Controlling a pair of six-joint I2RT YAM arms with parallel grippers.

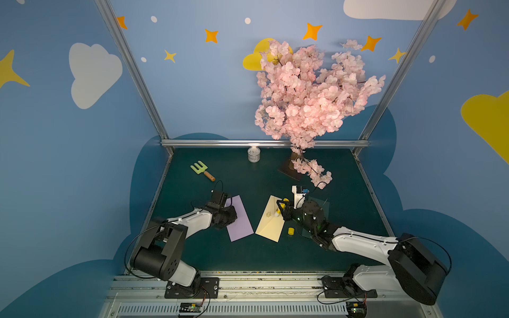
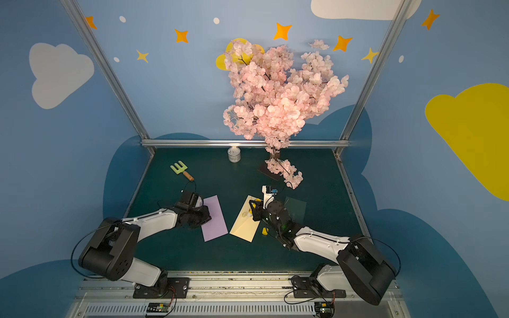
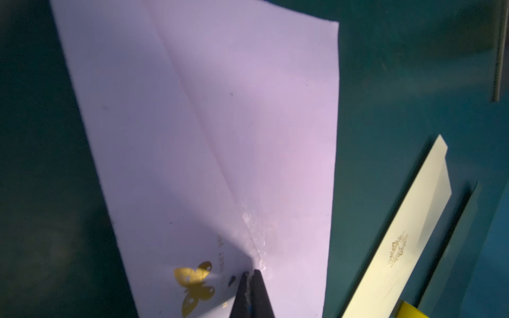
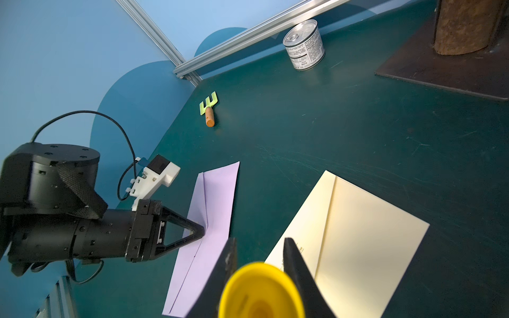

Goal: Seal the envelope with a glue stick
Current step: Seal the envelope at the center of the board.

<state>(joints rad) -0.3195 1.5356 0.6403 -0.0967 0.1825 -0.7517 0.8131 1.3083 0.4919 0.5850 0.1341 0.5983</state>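
Two envelopes lie side by side mid-table in both top views: a lavender envelope and a cream envelope. My left gripper is shut, its tips pressing on the lavender envelope at the flap point, where a shiny glue smear shows. My right gripper is shut on the yellow glue stick, tilted over the cream envelope with its whitish tip down near the flap. The yellow cap lies on the mat beside the cream envelope.
At the back stand a tin can and a pink blossom tree on a dark base plate. A green toy rake lies back left. A thin dark sheet rests right of the right wrist.
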